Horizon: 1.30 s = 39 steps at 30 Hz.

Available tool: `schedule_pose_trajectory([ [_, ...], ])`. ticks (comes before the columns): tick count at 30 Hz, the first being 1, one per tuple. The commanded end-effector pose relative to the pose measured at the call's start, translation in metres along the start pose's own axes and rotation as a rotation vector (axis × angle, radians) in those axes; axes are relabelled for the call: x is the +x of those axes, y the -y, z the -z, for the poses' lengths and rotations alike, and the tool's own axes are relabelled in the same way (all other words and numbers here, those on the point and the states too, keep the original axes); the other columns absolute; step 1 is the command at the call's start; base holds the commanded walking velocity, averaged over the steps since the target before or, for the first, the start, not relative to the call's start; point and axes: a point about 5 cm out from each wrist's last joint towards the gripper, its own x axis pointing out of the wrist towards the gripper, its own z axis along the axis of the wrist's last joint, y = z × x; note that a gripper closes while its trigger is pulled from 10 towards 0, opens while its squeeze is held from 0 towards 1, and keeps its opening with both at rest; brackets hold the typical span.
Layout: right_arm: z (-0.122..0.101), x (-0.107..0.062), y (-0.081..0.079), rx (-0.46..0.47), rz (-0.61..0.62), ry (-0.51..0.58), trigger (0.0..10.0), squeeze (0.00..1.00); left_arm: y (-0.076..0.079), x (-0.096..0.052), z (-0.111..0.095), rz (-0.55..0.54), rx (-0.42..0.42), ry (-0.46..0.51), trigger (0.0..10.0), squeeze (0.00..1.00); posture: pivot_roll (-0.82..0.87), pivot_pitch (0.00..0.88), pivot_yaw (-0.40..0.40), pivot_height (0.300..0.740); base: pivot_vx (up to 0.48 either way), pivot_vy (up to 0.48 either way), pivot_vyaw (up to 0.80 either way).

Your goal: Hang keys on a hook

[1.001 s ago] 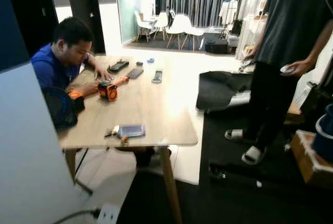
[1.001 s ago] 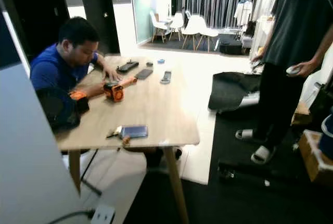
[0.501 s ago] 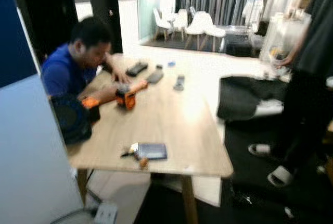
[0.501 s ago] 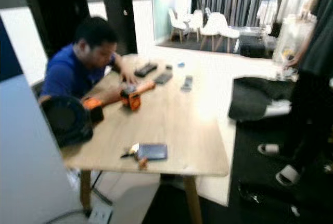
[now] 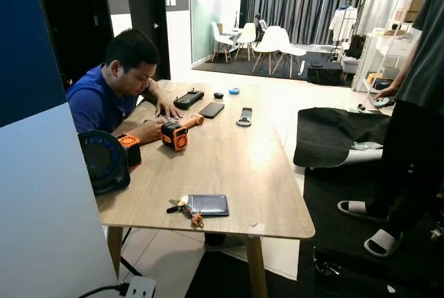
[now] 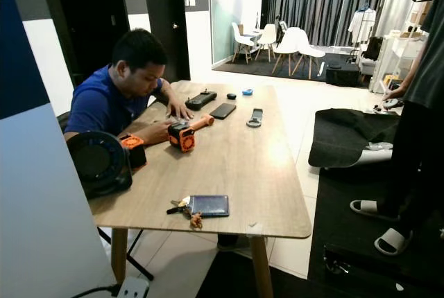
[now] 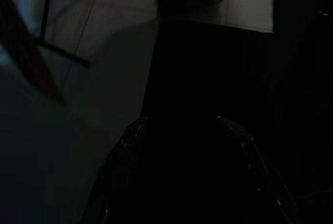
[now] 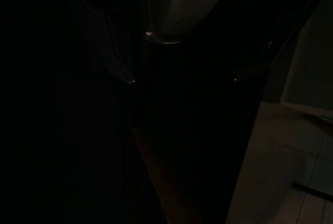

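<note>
One bunch of keys (image 5: 182,207) lies on the wooden surface (image 5: 229,159) near its front edge, touching the left end of a dark wallet (image 5: 209,204), flat and loose, so reachable from where I stand. No hook visible from my head views; I'd judge I must find it after pickup. Both my arms hang idle below the surface; wrist views are very dark, so I cannot tell if my left fingers (image 7: 179,130) or right fingers (image 8: 182,81) are spread or closed, though I judge they carry nothing, keys being on the surface. A person (image 5: 114,90) in blue sits at the left side, hands by an orange tool (image 5: 176,133); a round fan (image 5: 104,161) stands at the left front corner. Phones (image 5: 211,109) lie at the far end. Another person (image 5: 409,104) stands on the right, well apart. Step in hand, I judge: approach, then reach for keys.
</note>
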Motion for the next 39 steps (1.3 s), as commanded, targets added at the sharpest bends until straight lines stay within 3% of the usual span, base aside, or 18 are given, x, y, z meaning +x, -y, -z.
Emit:
schedule_pose_trajectory([
  [1,-0.002,0.000,0.000,-0.014,-0.015,0.017,10.0,0.00,-0.006,-0.004,-0.006,0.024,0.079,0.055,10.0,0.00,0.08,0.017,0.001,0.740,0.000,0.000,0.00],
  [3,-0.003,0.000,-0.001,-0.020,-0.022,0.026,10.0,0.00,-0.006,-0.005,-0.008,0.035,0.097,0.074,10.0,0.00,0.08,0.017,0.001,0.740,0.000,0.000,0.00],
  [9,-0.017,-0.001,0.005,-0.045,-0.051,0.115,10.0,0.00,0.002,-0.013,-0.023,0.224,0.188,0.186,10.0,0.00,0.08,0.017,0.003,0.740,0.000,0.000,0.00],
  [13,-0.017,-0.001,0.005,-0.045,-0.051,0.115,10.0,0.00,0.002,-0.013,-0.023,0.224,0.188,0.186,10.0,0.00,0.08,0.017,0.003,0.740,0.000,0.000,0.00],
  [15,-0.019,-0.002,0.009,-0.052,-0.051,0.128,10.0,0.00,0.005,-0.017,-0.027,0.286,0.205,0.210,10.0,0.00,0.06,0.022,0.010,0.740,0.000,0.000,0.00],
  [16,-0.021,-0.004,0.013,-0.075,-0.078,0.150,10.0,0.00,0.008,-0.024,-0.037,0.379,0.228,0.248,10.0,0.00,0.07,0.028,0.004,0.740,0.000,0.000,0.00],
  [21,-0.031,-0.008,0.014,-0.131,-0.161,0.228,10.0,0.00,0.013,-0.037,-0.065,0.522,0.260,0.327,10.0,0.00,0.06,0.032,0.005,0.740,0.000,0.000,0.00],
  [25,-0.061,-0.015,0.006,-0.182,-0.271,0.404,10.0,0.00,0.020,-0.049,-0.103,0.645,0.286,0.416,10.0,0.00,0.05,0.034,0.014,0.740,0.000,0.000,0.00],
  [27,-0.061,-0.015,0.006,-0.182,-0.271,0.404,10.0,0.00,0.020,-0.049,-0.103,0.645,0.286,0.416,10.0,0.00,0.05,0.034,0.014,0.740,0.000,0.000,0.00],
  [30,-0.077,-0.019,-0.001,-0.218,-0.310,0.489,10.0,0.00,0.025,-0.051,-0.119,0.686,0.321,0.460,10.0,0.00,0.05,0.034,0.018,0.740,0.000,0.000,0.00],
  [39,-0.079,-0.024,-0.011,-0.244,-0.356,0.514,10.0,0.00,0.033,-0.061,-0.126,0.736,0.278,0.434,10.0,0.00,0.05,0.033,0.017,0.740,0.000,0.000,0.00],
])
